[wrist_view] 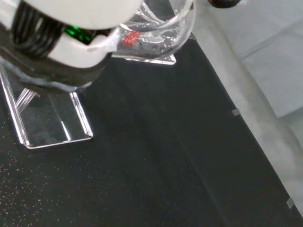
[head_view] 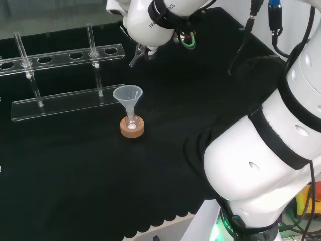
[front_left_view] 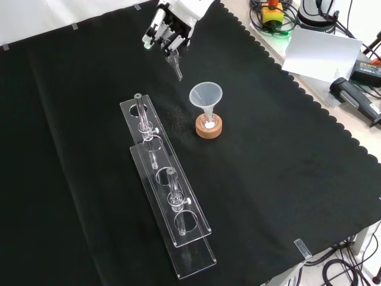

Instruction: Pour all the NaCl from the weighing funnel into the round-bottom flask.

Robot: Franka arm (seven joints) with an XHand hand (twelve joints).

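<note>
Hand raised above cloth at front view's top, fingers curled round clear weighing funnel, stem hanging down. Round-bottom flask on cork ring, plastic funnel in neck, white powder inside. Clear rack beside.

This is a robotics lab set up for bench chemistry. A black cloth with a scalloped edge covers the bench, and at its middle in the front view stand a clear rack holding glass tubes and, at about two o'clock from it, a clear funnel on a cork ring. At one o'clock, off the cloth, lie cables, papers and electronic gear.
</note>
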